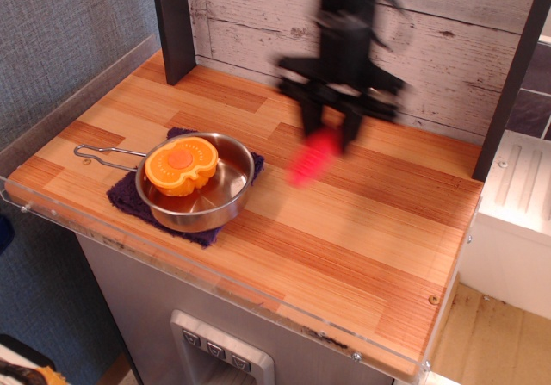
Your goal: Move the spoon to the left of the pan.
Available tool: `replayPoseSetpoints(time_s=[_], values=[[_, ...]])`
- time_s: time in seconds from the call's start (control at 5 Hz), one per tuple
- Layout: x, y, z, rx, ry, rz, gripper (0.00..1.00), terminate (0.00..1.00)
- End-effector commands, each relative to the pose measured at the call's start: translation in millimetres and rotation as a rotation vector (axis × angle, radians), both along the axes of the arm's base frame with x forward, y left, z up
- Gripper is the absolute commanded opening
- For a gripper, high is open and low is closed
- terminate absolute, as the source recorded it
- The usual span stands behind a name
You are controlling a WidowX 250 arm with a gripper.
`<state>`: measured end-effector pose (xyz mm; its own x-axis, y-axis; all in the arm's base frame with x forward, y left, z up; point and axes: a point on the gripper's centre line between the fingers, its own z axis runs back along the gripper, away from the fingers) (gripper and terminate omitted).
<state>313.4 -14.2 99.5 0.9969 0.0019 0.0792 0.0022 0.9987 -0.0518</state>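
One shiny round steel saucepan [200, 187]; one orange scalloped toy piece [181, 164]; one dark purple cloth [127, 197]; one red-handled spoon [312, 157]; one black pincer [331, 120]; one wooden counter [362, 230].

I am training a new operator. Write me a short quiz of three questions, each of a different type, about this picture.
1. True or false: the end effector holds the spoon above the table.
2. What lies in the pan? A) orange scalloped piece B) red spoon C) nothing
3. Fill in: the pan stands on a dark ____.

Key: 1 true. 2 A, the orange scalloped piece. 3 cloth.
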Motion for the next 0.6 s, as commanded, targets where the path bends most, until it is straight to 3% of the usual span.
replayPoseSetpoints(time_s=[0.0, 0.4], values=[[-30.2, 91.6, 42.0, 0.073, -0.023, 0.083, 0.0, 0.0], [-43.0, 188.2, 34.3, 0.137, 0.005, 0.206, 0.0, 0.0]])
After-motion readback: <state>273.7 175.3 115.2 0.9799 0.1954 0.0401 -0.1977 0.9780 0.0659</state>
